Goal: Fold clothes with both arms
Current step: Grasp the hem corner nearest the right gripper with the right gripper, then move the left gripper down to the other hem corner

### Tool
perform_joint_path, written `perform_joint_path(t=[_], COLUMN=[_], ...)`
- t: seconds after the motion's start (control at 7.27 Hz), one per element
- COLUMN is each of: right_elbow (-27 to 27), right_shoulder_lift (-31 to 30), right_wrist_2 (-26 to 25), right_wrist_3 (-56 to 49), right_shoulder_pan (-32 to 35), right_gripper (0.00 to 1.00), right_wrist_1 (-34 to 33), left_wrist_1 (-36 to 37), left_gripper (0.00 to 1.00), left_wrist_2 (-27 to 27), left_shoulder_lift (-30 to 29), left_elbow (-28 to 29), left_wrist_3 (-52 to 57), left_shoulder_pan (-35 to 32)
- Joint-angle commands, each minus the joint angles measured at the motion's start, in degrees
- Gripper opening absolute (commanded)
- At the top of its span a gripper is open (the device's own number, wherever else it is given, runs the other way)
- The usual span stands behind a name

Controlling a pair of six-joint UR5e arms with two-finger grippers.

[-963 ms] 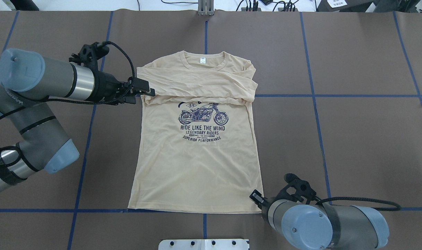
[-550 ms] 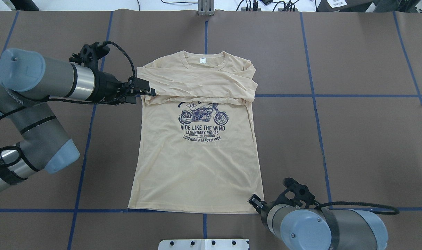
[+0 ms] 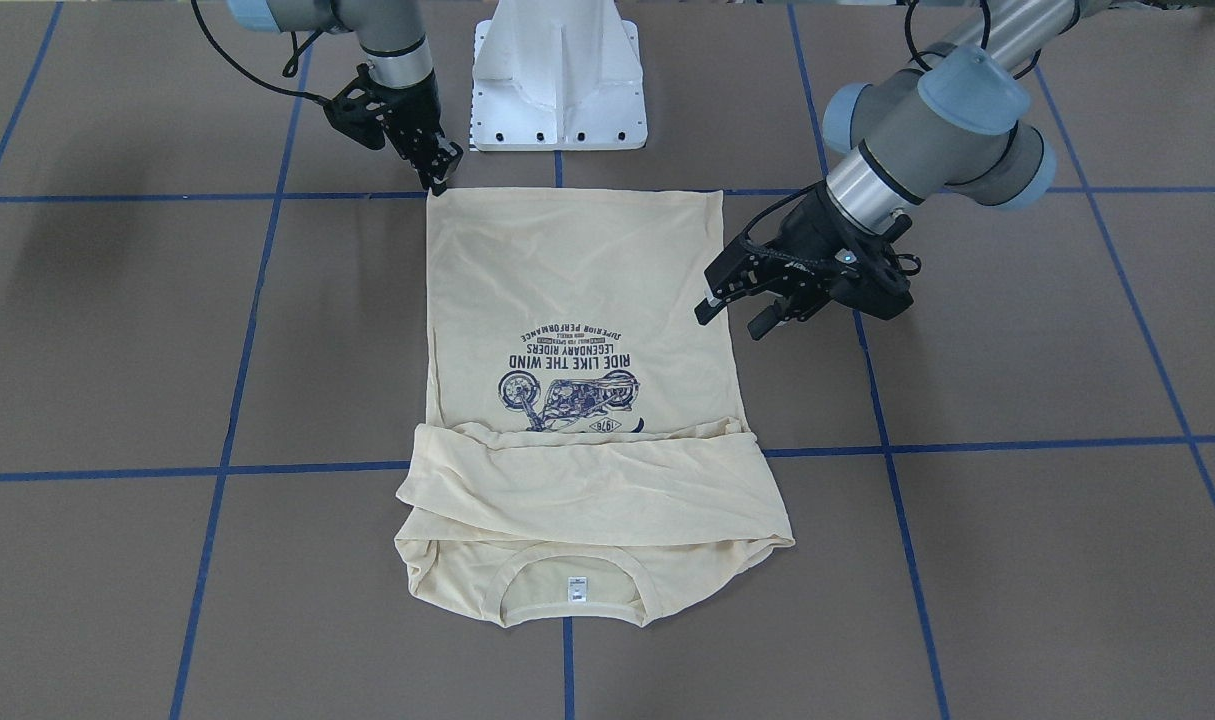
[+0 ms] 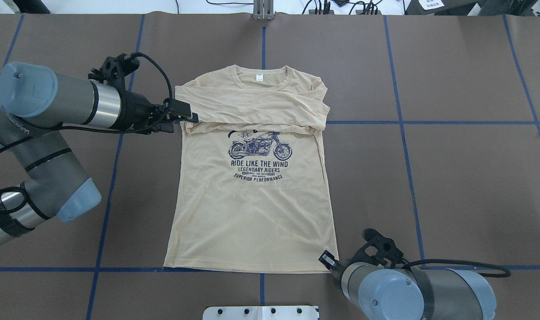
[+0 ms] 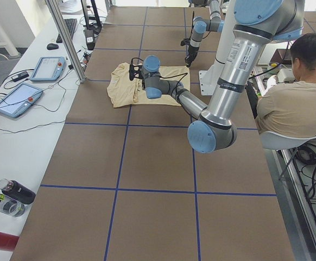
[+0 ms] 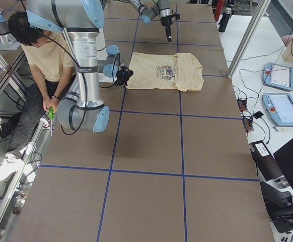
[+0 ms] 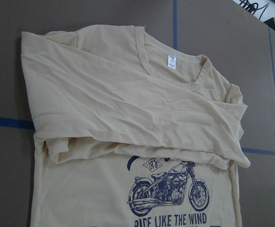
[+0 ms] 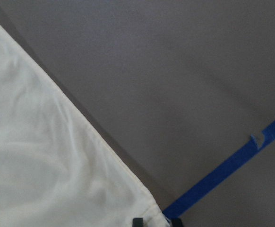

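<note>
The cream long-sleeved T-shirt [image 4: 252, 209] lies flat and print-up on the table, both sleeves folded across the chest. It also shows in the front view [image 3: 567, 300]. My left gripper [image 4: 185, 118] is open and empty beside the shirt's edge at the sleeve fold, well above the table [image 3: 734, 318]. My right gripper [image 4: 327, 258] is at the shirt's near hem corner [image 3: 440, 178]. In its wrist view two fingertips [image 8: 137, 221] show a narrow gap at that corner [image 8: 147, 208].
The brown table [image 4: 452, 178] carries blue tape lines. The white pedestal base [image 3: 559, 80] stands just behind the hem. A seated person [image 5: 299, 103] is beside the robot. Tablets [image 6: 282, 108] and bottles [image 5: 6, 196] lie off the table's ends.
My right gripper has shifted slightly toward the shirt's hem corner. The left arm and the shirt have not moved.
</note>
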Motion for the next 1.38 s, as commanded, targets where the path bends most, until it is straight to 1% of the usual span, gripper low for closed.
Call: perform_joint_path(t=[0.0, 0.14, 0.28, 0.41, 0.55, 0.69, 0.83, 0.96, 1.1, 1.24], right_elbow=[1.21, 2.17, 4.53, 5.16, 5.17, 5.25, 5.25, 5.34, 5.43, 5.69], right_shoulder_lift=[-0.07, -0.33, -2.08, -3.66, -3.94, -3.94, -3.94, -3.94, -3.85, -3.94], right_wrist_2=[0.04, 0.04, 0.13, 0.13, 0.13, 0.22, 0.31, 0.65, 0.66, 0.66], right_wrist_3=[0.17, 0.25, 0.25, 0.25, 0.25, 0.34, 0.34, 1.30, 4.18, 4.38], right_shoulder_pan=[0.27, 0.62, 0.63, 0.36, -0.07, -0.34, -0.25, -0.25, -0.25, -0.25], right_gripper=[0.00, 0.00, 0.00, 0.00, 0.00, 0.00, 0.00, 0.00, 0.00, 0.00], right_wrist_1=[-0.03, -0.03, -0.72, -0.73, -0.73, -0.73, -0.73, -0.73, -0.56, -0.55], left_wrist_1=[0.00, 0.09, 0.17, 0.18, 0.18, 0.26, 2.26, 7.59, 13.65, 15.80], left_gripper=[0.84, 0.86, 0.99, 0.99, 1.00, 1.00, 0.99, 0.99, 0.99, 0.96], left_wrist_2=[0.35, 1.75, 2.02, 2.03, 2.64, 8.47, 15.06, 14.95, 16.51, 21.05], left_shoulder_lift=[0.18, 0.27, 0.62, 3.32, 4.91, 7.19, 11.39, 11.95, 11.96, 12.30], left_elbow=[-0.09, -0.18, -0.79, -1.66, -2.89, -4.64, -8.66, -11.75, -13.60, -14.23], left_wrist_3=[-0.09, -0.87, -1.14, -2.19, -11.94, -15.87, -18.00, -18.63, -20.02, -21.43], left_shoulder_pan=[-0.01, -0.01, 0.16, 0.42, 2.43, 8.10, 14.08, 15.70, 20.50, 24.73])
